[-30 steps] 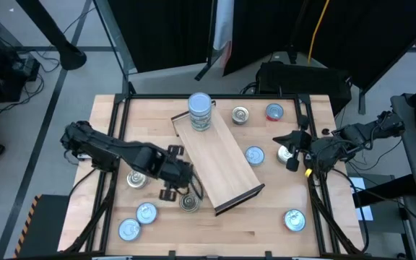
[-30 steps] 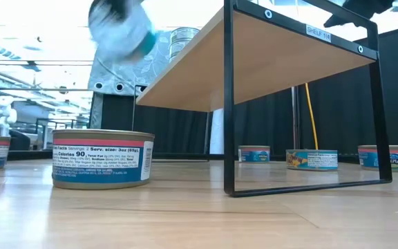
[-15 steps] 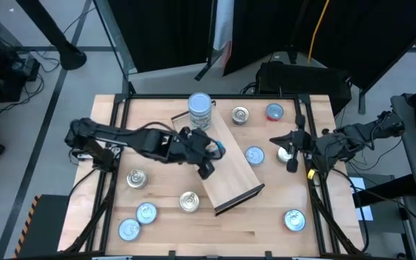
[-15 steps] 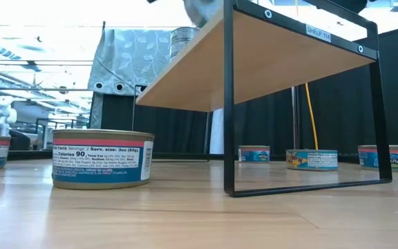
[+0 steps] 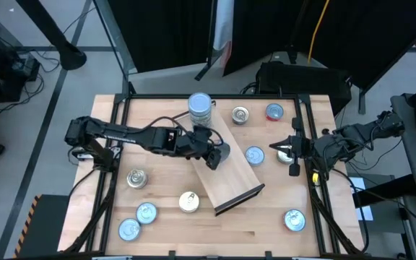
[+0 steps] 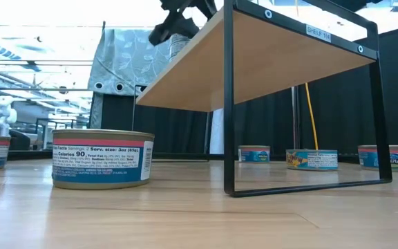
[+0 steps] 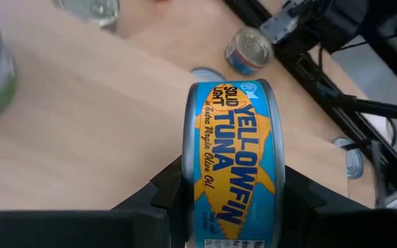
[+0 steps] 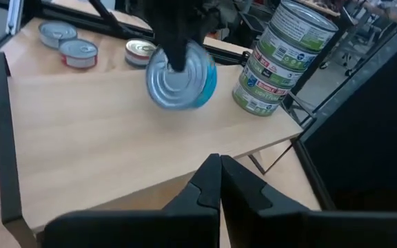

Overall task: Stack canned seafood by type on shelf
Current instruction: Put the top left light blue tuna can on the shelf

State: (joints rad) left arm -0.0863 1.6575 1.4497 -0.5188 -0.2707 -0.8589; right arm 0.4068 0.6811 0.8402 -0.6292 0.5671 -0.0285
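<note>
One blue tuna can (image 7: 234, 162) sits pinched on its edge in the left gripper (image 5: 219, 154), above the shelf (image 5: 230, 170). The can stack (image 5: 200, 111) stands further along the shelf. The right gripper (image 5: 292, 153) waits beside the shelf, pressed together.

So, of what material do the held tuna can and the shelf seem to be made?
The tuna can in the left gripper looks like metal, with a glossy blue printed label and a shiny silver end. The shelf seems light wood, matte with visible grain, on a thin dark frame, probably metal.

- Blue tuna can (image 7: 233, 165): on edge, clamped in the left end effector (image 5: 219, 154) above the shelf (image 5: 226, 170).
- Shelf: raised light-wood board, angled; a stack (image 5: 200, 112), perhaps four cans, at its far end.
- Other cans (image 5: 145, 212) scattered flat.
</note>
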